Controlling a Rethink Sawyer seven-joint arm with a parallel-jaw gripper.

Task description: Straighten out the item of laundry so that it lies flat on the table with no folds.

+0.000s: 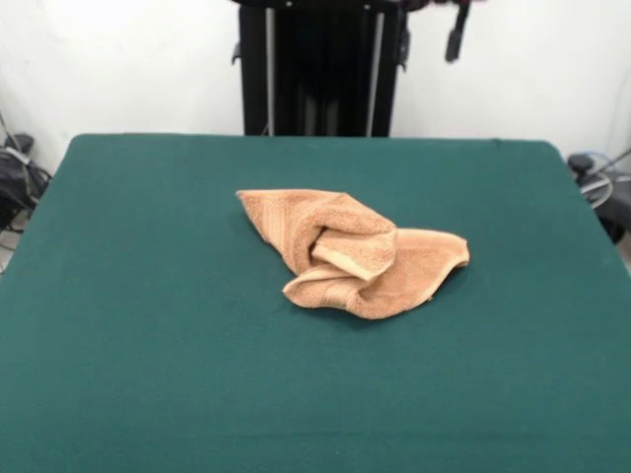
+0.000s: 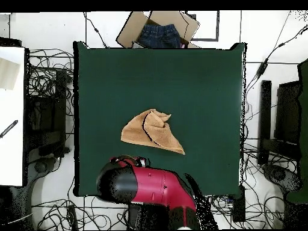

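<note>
While crumpled, the orange-tan terry-cloth towel [image 1: 353, 252] sits mid-table, untouched.
It lies bunched on the dark green felt table [image 1: 148, 325], long axis left-right (corner folded over); the arm is drawn back beyond, gripper barely in view, so its opening cannot be told.

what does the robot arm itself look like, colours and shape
In the overhead view the arm is a bulky, rounded casing, glossy red with black sections, one end a rounded black cap. The front view shows the black pedestal, a bit of red casing and a black gripper finger at the top edge. The rest of the gripper cannot be made out.
</note>
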